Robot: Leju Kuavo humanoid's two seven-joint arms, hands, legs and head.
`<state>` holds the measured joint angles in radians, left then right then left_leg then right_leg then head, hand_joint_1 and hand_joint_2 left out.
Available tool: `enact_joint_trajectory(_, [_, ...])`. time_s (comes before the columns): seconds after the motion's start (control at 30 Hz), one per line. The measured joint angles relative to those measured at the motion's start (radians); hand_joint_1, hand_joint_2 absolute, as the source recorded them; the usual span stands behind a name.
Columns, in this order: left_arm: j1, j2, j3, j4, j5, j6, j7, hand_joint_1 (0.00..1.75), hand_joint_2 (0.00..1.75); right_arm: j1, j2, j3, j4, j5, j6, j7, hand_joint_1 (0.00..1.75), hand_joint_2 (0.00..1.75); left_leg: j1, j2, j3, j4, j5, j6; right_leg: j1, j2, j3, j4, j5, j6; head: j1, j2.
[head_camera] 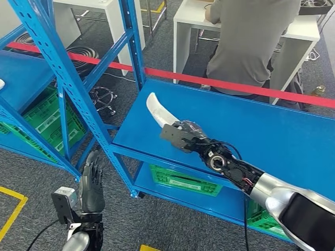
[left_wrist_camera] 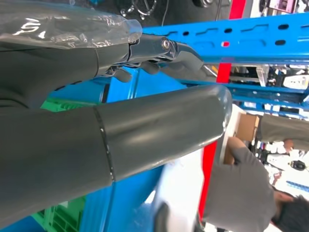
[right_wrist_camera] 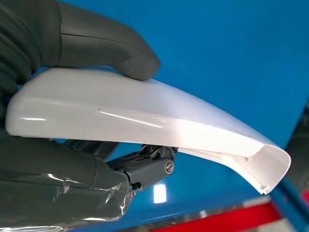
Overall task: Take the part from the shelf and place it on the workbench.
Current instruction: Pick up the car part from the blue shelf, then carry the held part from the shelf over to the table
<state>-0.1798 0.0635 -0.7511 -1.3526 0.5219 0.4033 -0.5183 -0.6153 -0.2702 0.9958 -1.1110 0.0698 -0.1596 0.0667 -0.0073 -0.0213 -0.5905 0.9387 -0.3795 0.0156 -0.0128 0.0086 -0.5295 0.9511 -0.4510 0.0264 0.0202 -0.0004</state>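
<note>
Part: white curved part, long and shell-like, held over the blue shelf board near that board's left back corner; whether its far end rests on the board or hangs just above it, I cannot tell.
Long axis: runs from the right hand away and leftward across the board, so the free, open-ended tip points away from the wrist.
Right hand: fingers closed around the near end of the part, thumb pressed on one face and the darker fingers under the other; the grip sits at one end, not the middle.
Left hand: left hand is lower, out in front of the board beside the blue upright, fingers straight and apart, holding nothing.
Nearer hand: the right one, already on the part; the left is well apart from it.
Step, as I judge it: part grasped, lift-out and carry to the workbench not yet done.
Risk: an end grip on a long piece may let the tip droop or swing toward the upright.
Bystander: seated person beyond the red tape, behind the board.
</note>
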Motion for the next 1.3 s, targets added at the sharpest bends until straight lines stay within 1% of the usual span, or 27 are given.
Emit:
enact_joint_trajectory(0.13, [0.01,0.004,0.0,-0.006,-0.004,0.013,0.0,0.0,0.0,0.053,-0.018,-0.053,-0.073,-0.048,-0.053,0.005,1.75,1.75,0.0,0.0,0.0,0.0,0.0,0.0,0.0,0.0,0.0,0.0,0.0,0.0,0.001,0.0])
enact_joint_trajectory(0.23, [0.016,0.005,0.0,-0.013,-0.007,0.023,0.0,0.0,0.0,0.096,-0.029,-0.094,-0.13,-0.081,-0.113,0.003,1.75,1.75,0.0,0.0,0.0,0.0,0.0,0.0,0.0,0.0,0.0,0.0,0.0,0.0,0.0,0.0])
enact_joint_trajectory(0.33, [0.024,0.009,0.0,-0.024,-0.014,0.032,0.0,0.0,0.0,0.152,-0.044,-0.133,-0.204,-0.086,-0.186,0.007,1.75,1.75,0.0,0.0,0.0,0.0,0.0,0.0,0.0,0.0,0.0,0.0,0.0,0.0,0.0,0.0])
enact_joint_trajectory(0.5, [0.04,0.019,0.003,-0.042,-0.026,0.039,0.003,0.0,0.0,0.262,-0.065,-0.194,-0.347,-0.041,-0.294,0.028,1.75,1.75,0.0,0.0,0.0,0.0,-0.002,-0.002,0.0,0.001,-0.001,0.0,0.0,0.0,0.0,0.0])
enact_joint_trajectory(0.67, [0.048,0.022,0.007,-0.056,-0.041,0.039,0.015,0.0,0.0,0.391,-0.07,-0.242,-0.486,0.112,-0.406,0.01,1.75,1.75,0.001,-0.002,0.0,0.0,-0.002,-0.002,0.0,-0.001,0.0,0.0,-0.002,0.0,0.001,0.0])
enact_joint_trajectory(0.8, [0.048,0.026,0.009,-0.064,-0.044,0.039,0.02,0.0,0.0,0.461,-0.07,-0.256,-0.574,0.158,-0.427,-0.005,1.75,1.75,0.001,-0.001,0.0,0.0,-0.003,-0.002,0.001,0.0,0.0,0.0,-0.002,0.0,0.0,0.0])
enact_joint_trajectory(0.9, [0.048,0.027,0.009,-0.069,-0.047,0.044,0.021,0.0,0.0,0.49,-0.068,-0.261,-0.621,0.178,-0.438,-0.023,1.75,1.75,0.001,-0.001,0.0,0.0,-0.003,-0.002,0.001,-0.001,0.0,0.0,-0.002,0.0,0.001,0.0])
enact_joint_trajectory(1.0, [0.048,0.028,0.009,-0.073,-0.051,0.049,0.023,0.0,0.0,0.511,-0.061,-0.26,-0.653,0.219,-0.474,-0.06,1.75,1.75,0.001,-0.002,0.0,0.0,-0.002,-0.002,0.001,-0.001,0.0,0.0,-0.002,0.0,0.001,0.0])
enact_joint_trajectory(1.1, [0.047,0.028,0.009,-0.074,-0.052,0.049,0.024,0.0,0.0,0.53,-0.045,-0.256,-0.675,0.258,-0.511,-0.111,1.75,1.75,0.001,-0.001,0.0,0.0,-0.002,-0.002,0.001,0.0,0.0,0.0,-0.002,0.0,0.001,0.0])
enact_joint_trajectory(1.2, [0.046,0.028,0.009,-0.074,-0.052,0.042,0.022,0.0,0.0,0.554,-0.023,-0.257,-0.695,0.31,-0.517,-0.167,1.75,1.75,0.001,-0.001,0.0,0.0,-0.003,-0.002,0.001,-0.001,0.0,0.0,-0.002,0.0,0.001,0.0])
enact_joint_trajectory(1.3, [0.044,0.028,0.009,-0.074,-0.052,0.035,0.021,0.0,0.0,0.571,-0.002,-0.262,-0.71,0.339,-0.518,-0.192,1.75,1.75,0.001,-0.001,0.0,0.0,-0.003,-0.002,0.001,0.0,0.0,0.0,-0.002,0.0,0.001,0.0])
